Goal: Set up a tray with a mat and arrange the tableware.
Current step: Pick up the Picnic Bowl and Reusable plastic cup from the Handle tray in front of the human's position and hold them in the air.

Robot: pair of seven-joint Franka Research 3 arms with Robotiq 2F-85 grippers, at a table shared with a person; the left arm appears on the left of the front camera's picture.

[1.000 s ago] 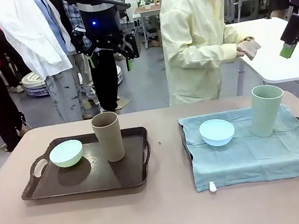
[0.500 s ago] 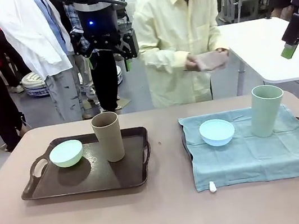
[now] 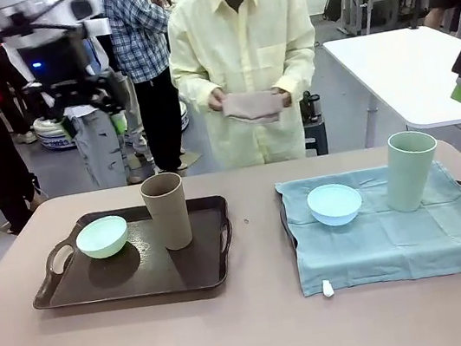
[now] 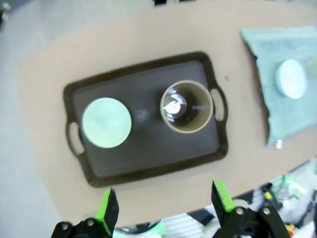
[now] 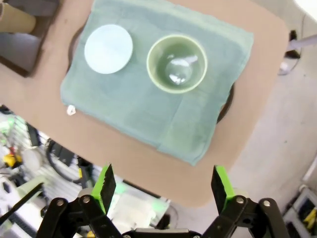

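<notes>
Hovering left gripper well above tray, bare table around

The left gripper is high up and looks straight down, its jaws wide apart and holding nothing. The right gripper is high up too, pointing down, jaws wide apart, empty.

The front camera sits at the six o'clock edge of the table, facing twelve o'clock. Both wrist cameras look straight down from high, left over the dark tray, right over the mat, sharing the light blue bowl.
</notes>
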